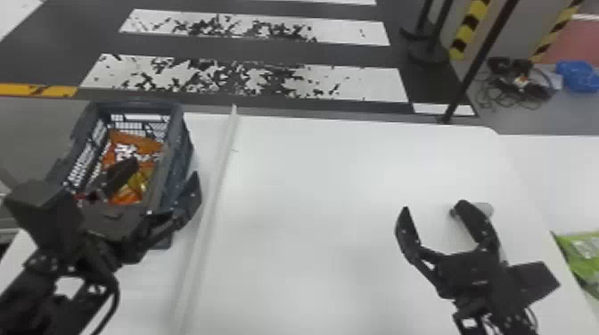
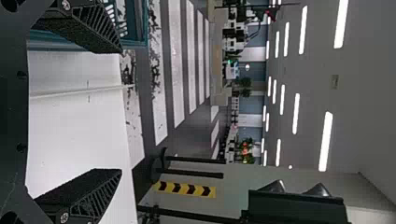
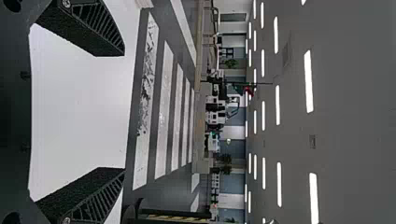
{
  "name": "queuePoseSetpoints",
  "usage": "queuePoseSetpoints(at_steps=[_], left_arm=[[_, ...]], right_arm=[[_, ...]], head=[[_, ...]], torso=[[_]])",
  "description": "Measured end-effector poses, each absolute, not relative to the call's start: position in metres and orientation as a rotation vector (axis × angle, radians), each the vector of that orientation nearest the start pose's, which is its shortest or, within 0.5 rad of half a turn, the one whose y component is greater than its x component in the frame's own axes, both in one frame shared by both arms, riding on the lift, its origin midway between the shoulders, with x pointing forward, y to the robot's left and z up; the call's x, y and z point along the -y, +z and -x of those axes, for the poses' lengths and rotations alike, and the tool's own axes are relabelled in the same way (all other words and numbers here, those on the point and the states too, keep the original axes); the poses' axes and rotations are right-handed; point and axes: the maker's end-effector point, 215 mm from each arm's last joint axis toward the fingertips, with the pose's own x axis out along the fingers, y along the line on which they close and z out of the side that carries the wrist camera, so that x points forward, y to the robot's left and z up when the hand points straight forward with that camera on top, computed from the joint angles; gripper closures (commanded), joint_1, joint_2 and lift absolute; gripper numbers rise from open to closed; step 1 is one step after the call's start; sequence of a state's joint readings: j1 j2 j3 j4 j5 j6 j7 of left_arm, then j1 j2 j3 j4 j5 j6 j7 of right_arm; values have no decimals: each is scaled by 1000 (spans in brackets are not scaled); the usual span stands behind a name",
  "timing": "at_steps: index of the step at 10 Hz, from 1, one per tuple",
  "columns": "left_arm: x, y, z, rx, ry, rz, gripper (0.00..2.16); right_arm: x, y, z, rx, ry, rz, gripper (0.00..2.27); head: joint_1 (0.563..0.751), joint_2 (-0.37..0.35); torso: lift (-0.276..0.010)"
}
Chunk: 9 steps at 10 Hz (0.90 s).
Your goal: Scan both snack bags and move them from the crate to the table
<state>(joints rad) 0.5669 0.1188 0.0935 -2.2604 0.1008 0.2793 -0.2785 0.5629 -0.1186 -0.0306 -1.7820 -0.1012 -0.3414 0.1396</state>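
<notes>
The dark blue crate (image 1: 180, 147) stands at the table's left side, with an orange snack bag (image 1: 133, 145) inside and a yellow-orange packet (image 1: 136, 185) nearer its front; whether that is a second bag I cannot tell. My left gripper (image 1: 165, 171) stands open above the crate's near part, its two fingers spread and partly hiding the contents. In the left wrist view the left gripper (image 2: 119, 111) has nothing between its fingers, and the crate's rim (image 2: 141, 23) lies beside one of them. Over the table's right part, my right gripper (image 1: 432, 211) is open and holds nothing; the right wrist view shows the right gripper (image 3: 122, 112) likewise.
A white table (image 1: 312, 191) spreads between the arms, with a raised pale strip (image 1: 209, 200) running along it beside the crate. A small greyish object (image 1: 485, 209) lies behind the right gripper's finger. A green bag (image 1: 581, 256) is at the right edge.
</notes>
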Motion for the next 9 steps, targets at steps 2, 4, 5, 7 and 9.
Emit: queuePoseSetpoints(at_steps=[2,4,5,7,9], left_arm=[[-255,-323,-435,-257,-278,-108,93],[-295,-305,-454,-295,-279,-198,100],[-312,-293,-466,-296,-280,-252,100],[-348,-290,-486,-330,-293,-351,97],[-389,-301,-513,-397,-302,-447,76]], right_arm=[[239,-408,-398,-27,144,20,46],[243,-413,-394,-45,141,25,46],[245,-417,-392,-55,139,28,46],[252,-426,-386,-87,130,32,46],[261,-434,-380,-118,116,39,46]], head=[[695,19],[695,61],[695,85],[695,114],[695,158]], torso=[[-88],[-88],[-88],[-88],[-88]])
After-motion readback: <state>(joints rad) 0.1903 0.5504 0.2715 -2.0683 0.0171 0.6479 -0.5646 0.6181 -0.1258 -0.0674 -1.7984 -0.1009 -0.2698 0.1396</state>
